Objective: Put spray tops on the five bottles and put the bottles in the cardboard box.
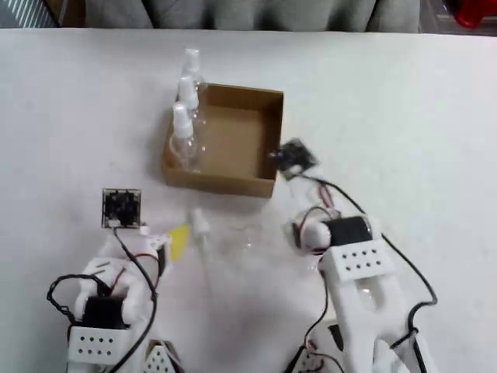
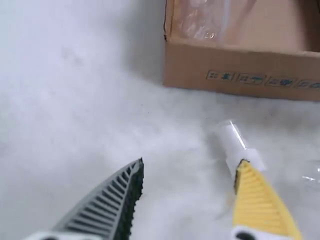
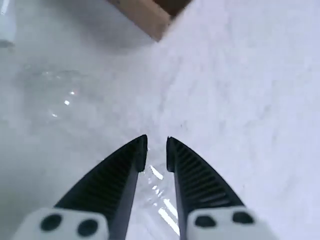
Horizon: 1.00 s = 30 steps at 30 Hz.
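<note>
- White tabletop bears a brown, open-topped cardboard box.
- Three clear bottles with white spray tops stand at its 9 o'clock wall.
- At the box's 6 o'clock lie a capped spray top and a clear bottle.
- Left gripper gapes wide by that top.
- Right gripper is nearly closed.

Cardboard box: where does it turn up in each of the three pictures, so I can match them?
High view: box mid-table, beyond both arms.
Left wrist view: box wall beyond the jaws, past the spray top.
Right wrist view: one box corner far beyond the jaws.
Shared landmark: the white spray top lying before the box.
</note>
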Each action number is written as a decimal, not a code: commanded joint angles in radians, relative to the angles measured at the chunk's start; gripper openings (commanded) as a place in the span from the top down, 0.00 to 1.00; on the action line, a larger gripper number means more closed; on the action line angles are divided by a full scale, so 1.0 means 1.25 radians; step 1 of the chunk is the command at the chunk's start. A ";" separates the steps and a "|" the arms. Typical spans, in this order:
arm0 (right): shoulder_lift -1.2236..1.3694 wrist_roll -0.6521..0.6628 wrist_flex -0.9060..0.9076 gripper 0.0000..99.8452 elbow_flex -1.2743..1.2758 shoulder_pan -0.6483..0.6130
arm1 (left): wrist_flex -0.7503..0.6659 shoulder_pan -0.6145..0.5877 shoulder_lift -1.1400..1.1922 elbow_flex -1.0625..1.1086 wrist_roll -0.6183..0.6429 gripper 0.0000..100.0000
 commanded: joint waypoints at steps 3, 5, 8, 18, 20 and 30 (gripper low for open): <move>0.009 -0.083 -0.290 0.96 0.133 0.150 | -0.018 0.010 0.010 -0.039 0.044 0.82; 0.009 -0.076 -0.339 0.96 0.158 0.166 | -0.018 0.008 0.010 -0.055 0.044 0.90; 0.010 -0.077 -0.354 0.96 0.174 0.166 | 0.007 0.012 0.012 -0.090 0.044 0.95; 0.017 -0.070 -0.359 0.96 0.185 0.170 | 0.151 0.014 0.013 -0.303 0.044 0.84; 0.017 -0.070 -0.359 0.96 0.185 0.169 | 0.151 0.014 0.013 -0.315 0.044 0.88; 0.017 -0.070 -0.359 0.96 0.185 0.168 | 0.146 0.087 0.031 -0.320 0.047 0.89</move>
